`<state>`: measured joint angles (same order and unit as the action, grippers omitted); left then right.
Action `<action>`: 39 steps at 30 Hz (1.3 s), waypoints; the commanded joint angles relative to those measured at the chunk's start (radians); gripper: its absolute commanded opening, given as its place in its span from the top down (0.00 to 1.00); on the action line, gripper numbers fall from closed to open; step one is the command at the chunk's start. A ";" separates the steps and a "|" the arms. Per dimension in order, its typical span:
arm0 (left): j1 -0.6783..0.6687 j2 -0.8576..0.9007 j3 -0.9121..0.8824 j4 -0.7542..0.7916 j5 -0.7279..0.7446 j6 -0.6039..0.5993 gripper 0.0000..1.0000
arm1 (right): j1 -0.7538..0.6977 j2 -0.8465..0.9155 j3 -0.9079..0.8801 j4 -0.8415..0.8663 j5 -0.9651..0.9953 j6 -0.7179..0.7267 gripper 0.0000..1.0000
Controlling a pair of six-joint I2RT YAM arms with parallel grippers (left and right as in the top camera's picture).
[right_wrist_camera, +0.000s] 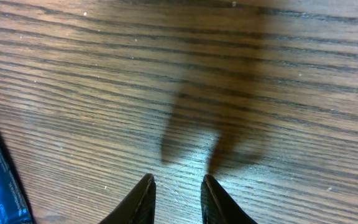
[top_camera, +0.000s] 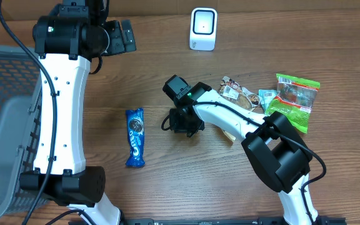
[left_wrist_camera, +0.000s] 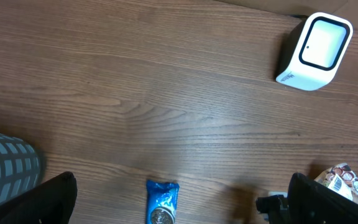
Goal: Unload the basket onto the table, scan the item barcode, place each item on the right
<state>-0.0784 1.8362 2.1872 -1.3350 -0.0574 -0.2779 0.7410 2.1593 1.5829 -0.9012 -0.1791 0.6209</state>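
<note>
Grey mesh basket (top_camera: pixel 5 125): leftmost item, well apart from both grippers. In the left wrist view its corner shows just outside the left-hand finger. Left gripper (top_camera: pixel 122 37): raised over the far side of the wooden table (top_camera: pixel 167 175), fingers (left_wrist_camera: pixel 58 199) spread wide and holding nothing. Blue cookie packet (top_camera: pixel 135 137): the item for scanning, lying flat and lengthwise on the table. In the left wrist view its end appears between the two wide fingers, lower down on the table and untouched. From the right gripper it lies to the left of the fingertips, near but apart, and its blue edge shows at the left border of the right wrist view. Right gripper (right_wrist_camera: pixel 178 198): pointed down close over bare wood, fingertips (right_wrist_camera: pixel 143 200) set at a narrow gap with nothing between them and their shadow on the grain just ahead. Barcode scanner (top_camera: pixel 203 29): white housing with a dark-framed window, upright at the far side of the table, well apart from both pairs of fingers. Printed wrapper (top_camera: pixel 239 94), small pale blue packet (top_camera: pixel 267 97) and green snack packet (top_camera: pixel 297 100): grouped on the right, behind the right gripper's fingers and beside its arm.
</note>
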 commanded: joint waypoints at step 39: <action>0.000 -0.031 0.021 0.004 -0.013 0.020 0.00 | 0.015 0.010 0.006 0.055 -0.024 0.010 0.61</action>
<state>-0.0788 1.8362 2.1872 -1.3350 -0.0574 -0.2779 0.7425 2.1593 1.5829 -0.8574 -0.1909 0.6243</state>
